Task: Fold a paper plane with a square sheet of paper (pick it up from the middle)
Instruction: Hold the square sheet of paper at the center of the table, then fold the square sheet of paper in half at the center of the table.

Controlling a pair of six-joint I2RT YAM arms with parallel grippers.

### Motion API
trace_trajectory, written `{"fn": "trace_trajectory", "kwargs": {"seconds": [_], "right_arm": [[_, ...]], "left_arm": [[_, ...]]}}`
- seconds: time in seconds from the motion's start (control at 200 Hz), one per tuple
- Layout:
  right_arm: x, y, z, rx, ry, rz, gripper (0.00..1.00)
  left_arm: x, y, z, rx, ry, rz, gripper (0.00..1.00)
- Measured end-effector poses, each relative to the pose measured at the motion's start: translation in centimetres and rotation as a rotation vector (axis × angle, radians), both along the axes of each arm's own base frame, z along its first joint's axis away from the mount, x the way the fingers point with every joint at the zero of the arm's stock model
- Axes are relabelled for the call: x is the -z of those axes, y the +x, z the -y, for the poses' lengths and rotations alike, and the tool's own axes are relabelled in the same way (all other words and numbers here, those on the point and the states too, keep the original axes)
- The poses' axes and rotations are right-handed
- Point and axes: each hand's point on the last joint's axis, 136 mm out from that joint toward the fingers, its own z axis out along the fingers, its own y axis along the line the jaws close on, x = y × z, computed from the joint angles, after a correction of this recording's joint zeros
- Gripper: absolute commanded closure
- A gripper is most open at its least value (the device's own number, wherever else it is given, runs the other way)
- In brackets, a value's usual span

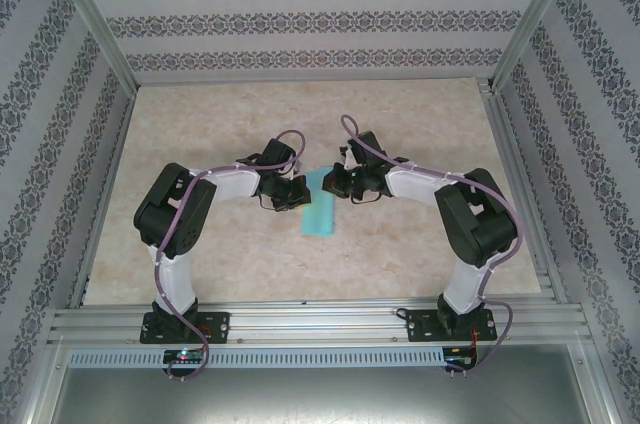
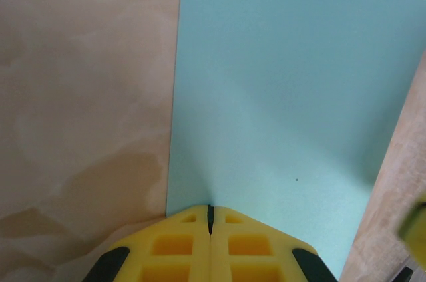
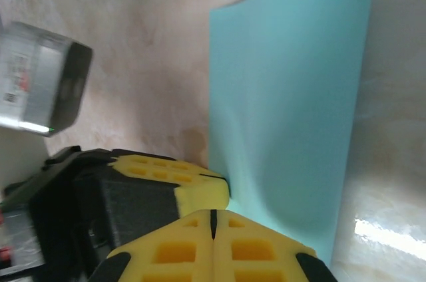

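Turquoise sheet (image 2: 279, 96), one end in closed left gripper (image 2: 210, 207) and closed right gripper (image 3: 213, 214)

- The square sheet of paper (image 1: 322, 209) (thin, plain turquoise) is lying mid-table, showing from above as a narrow rectangle with its long side running away from the near edge.
- In the left wrist view the sheet (image 2: 279, 96) is looking smooth and unmarked, one straight edge crossing the marbled tabletop (image 2: 80, 96).
- In the right wrist view the sheet (image 3: 286, 96) is bowing — its far corner curling up.
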Motion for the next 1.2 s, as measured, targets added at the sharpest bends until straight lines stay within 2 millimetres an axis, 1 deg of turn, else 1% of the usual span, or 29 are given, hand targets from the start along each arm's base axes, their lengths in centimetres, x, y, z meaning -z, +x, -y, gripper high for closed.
{"fn": "trace_trajectory", "kwargs": {"seconds": [0.1, 0.27, 0.34, 0.649, 0.824, 0.969, 1.199], "right_arm": [[0.6, -0.5, -0.1, -0.006, 0.012, -0.02, 0.99], [0.4, -0.4, -0.3, -0.013, 0.027, -0.008, 0.98], [0.7, -0.6, -0.2, -0.013, 0.025, -0.012, 0.98], [3.0, -2.0, 0.7, -0.015, -0.006, -0.06, 0.97], [4.3, -2.8, 1.7, -0.005, -0.017, -0.081, 0.95], [4.4, -2.8, 1.8, -0.011, 0.004, -0.06, 0.91], [4.3, -2.8, 1.8, -0.025, 0.035, -0.019, 0.89]], "left_arm": [[0.0, 0.0, 0.0, 0.002, 0.001, 0.001, 1.0], [0.0, 0.0, 0.0, 0.003, 0.001, 0.002, 1.0], [0.0, 0.0, 0.0, 0.003, 0.001, 0.002, 1.0], [0.0, 0.0, 0.0, 0.003, 0.001, 0.001, 1.0], [0.0, 0.0, 0.0, 0.005, 0.001, 0.003, 1.0], [0.0, 0.0, 0.1, 0.007, 0.002, 0.004, 1.0], [0.0, 0.0, 0.1, 0.01, 0.002, 0.006, 1.0]]}}
